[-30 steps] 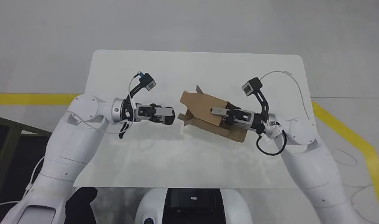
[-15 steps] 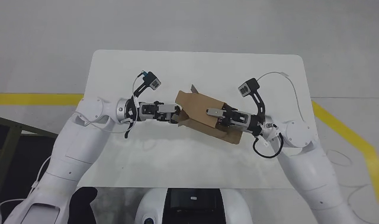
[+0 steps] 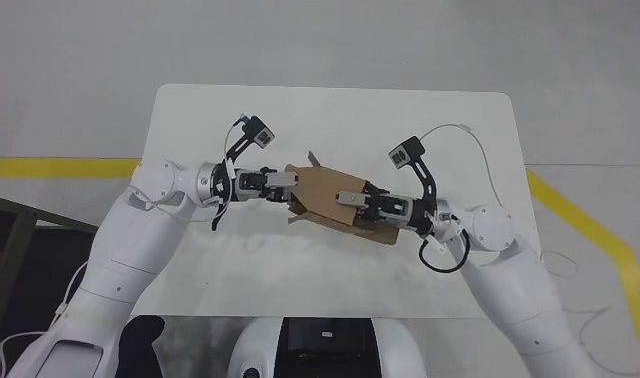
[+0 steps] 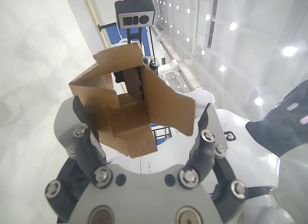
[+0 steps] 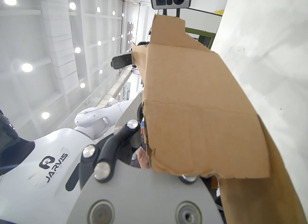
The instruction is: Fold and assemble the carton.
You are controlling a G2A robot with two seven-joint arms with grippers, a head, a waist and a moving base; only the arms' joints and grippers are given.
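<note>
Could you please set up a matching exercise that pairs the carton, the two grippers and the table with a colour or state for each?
Things:
1. carton
2. left gripper
3. right gripper
4. table

Descriptions:
A. white, lying under both arms
B. open, straddling the carton's unfolded end
C. brown, one end not yet folded shut
D. shut on the carton's wall

Pairs: 1-C, 2-B, 3-D, 4-A.
</note>
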